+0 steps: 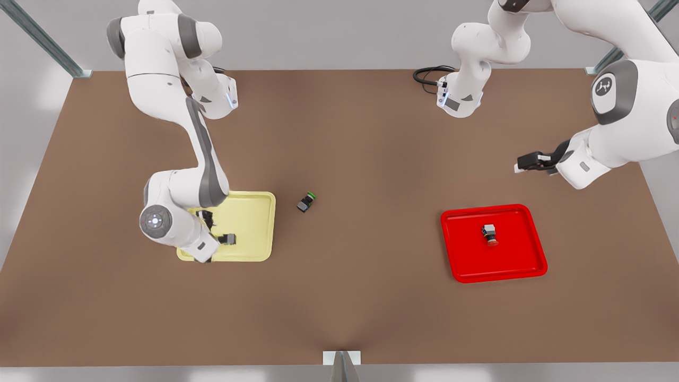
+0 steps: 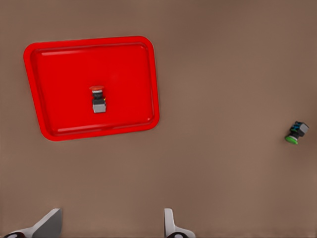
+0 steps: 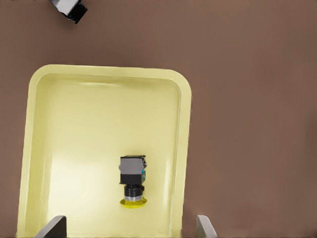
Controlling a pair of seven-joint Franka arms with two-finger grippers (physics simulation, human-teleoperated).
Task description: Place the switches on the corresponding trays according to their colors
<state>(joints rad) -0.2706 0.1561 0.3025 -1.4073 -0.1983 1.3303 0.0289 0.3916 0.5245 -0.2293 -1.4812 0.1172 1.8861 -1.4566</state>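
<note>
Sorting looked done: red switch lay in red tray, yellow switch in yellow tray. Right gripper hung over yellow tray w/ fingers spread, empty; left gripper spread, empty, near red tray. Next: retract both arms.

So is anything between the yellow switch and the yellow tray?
Nothing: the yellow switch already lies inside the yellow tray, under the open right gripper. The green switch sits apart on the table. The left gripper, open, waits near the red tray.
</note>
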